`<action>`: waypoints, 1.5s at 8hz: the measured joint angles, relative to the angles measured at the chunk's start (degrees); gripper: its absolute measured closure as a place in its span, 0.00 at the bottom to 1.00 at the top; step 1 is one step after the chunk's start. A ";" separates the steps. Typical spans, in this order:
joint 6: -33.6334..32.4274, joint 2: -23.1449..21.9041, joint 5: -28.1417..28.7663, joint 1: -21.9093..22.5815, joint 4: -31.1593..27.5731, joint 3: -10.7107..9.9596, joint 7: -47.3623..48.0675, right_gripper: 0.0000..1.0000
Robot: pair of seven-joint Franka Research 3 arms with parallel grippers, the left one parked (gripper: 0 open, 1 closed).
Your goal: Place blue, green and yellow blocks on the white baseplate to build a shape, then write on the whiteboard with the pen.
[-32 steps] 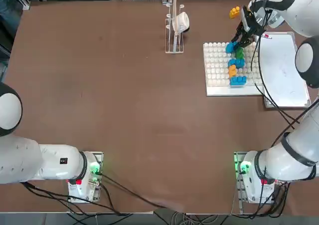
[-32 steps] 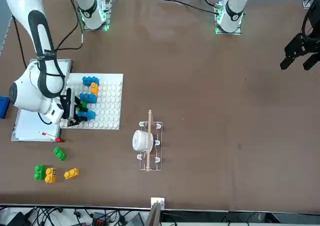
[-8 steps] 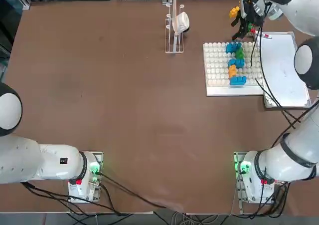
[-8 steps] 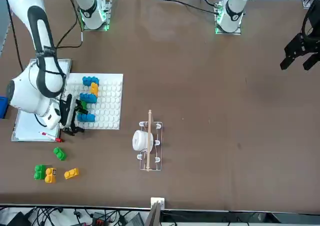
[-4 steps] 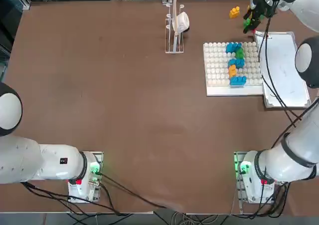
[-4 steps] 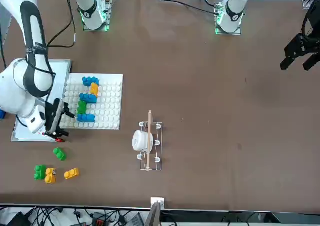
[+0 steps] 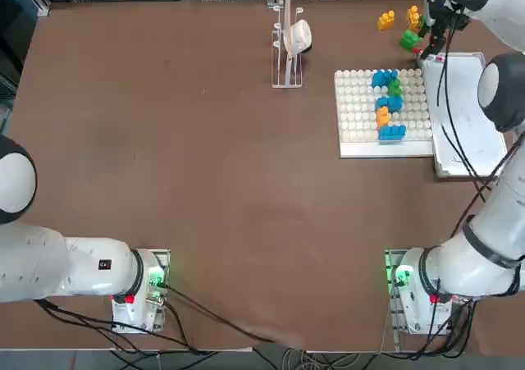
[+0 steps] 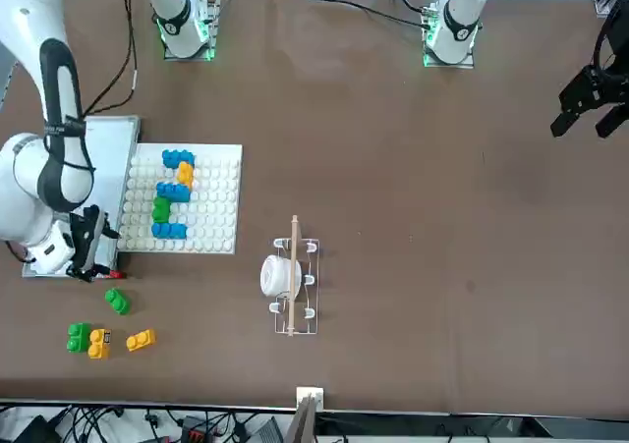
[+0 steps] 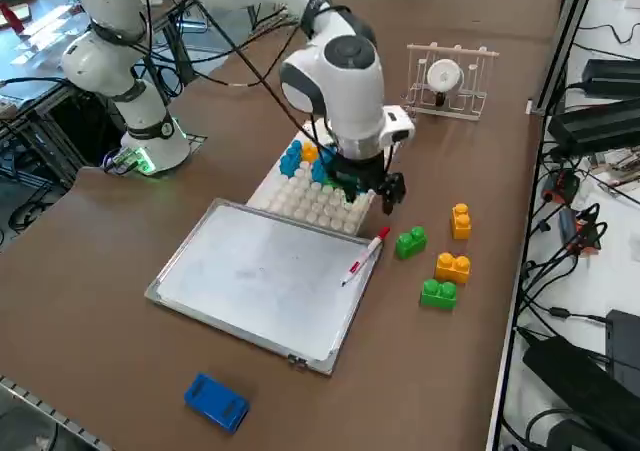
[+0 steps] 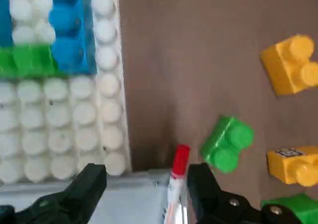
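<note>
The white baseplate [image 7: 357,111] [image 9: 312,207] carries blue, green and orange-yellow blocks [image 7: 388,104] joined in a winding line. Several loose blocks lie beyond it, among them a green one [image 7: 409,38] [image 10: 227,143] and a yellow one [image 7: 385,19]. The pen [image 9: 362,257] [image 10: 179,162], white with a red cap, lies along the edge of the whiteboard [image 7: 480,132] [image 9: 255,276] at its far corner. My right gripper [image 7: 431,48] [image 8: 90,259] [image 9: 372,193] [image 10: 146,184] hovers open just above the pen's capped end, holding nothing; in the wrist view the pen lies between the fingers, close to one of them.
A small wire rack [image 7: 287,42] with a white roll stands on the far side of the table, left of the baseplate. A chunky blue oblong object [image 9: 216,402] lies beyond the whiteboard's near end. The parked left arm stays at the near left.
My right gripper has left the baseplate and moved away from the robot and to its right, to the whiteboard's far corner over the pen. It has opened wide. The blocks on the plate have not moved.
</note>
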 joint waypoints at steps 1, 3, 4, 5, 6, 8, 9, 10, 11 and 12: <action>0.00 1.60 -0.01 -1.56 1.23 0.02 -2.78 0.00; -0.17 3.32 -0.01 -4.07 1.96 0.56 -6.08 0.00; -0.28 4.02 -0.01 -4.86 1.97 1.32 -7.08 0.00; -0.22 4.75 -0.01 -5.33 2.00 2.23 -7.31 0.00; -0.05 5.24 0.00 -5.64 2.20 2.99 -7.31 0.00; 0.61 5.73 0.12 -6.02 2.71 3.39 -7.31 0.00; 0.95 5.77 0.13 -6.18 2.72 3.40 -7.31 0.00; 1.41 5.78 0.16 -6.33 2.72 3.44 -7.29 0.00; 2.20 5.83 0.48 -6.49 2.72 3.54 -7.25 0.01; 2.77 5.96 0.80 -6.60 2.72 3.59 -7.25 0.03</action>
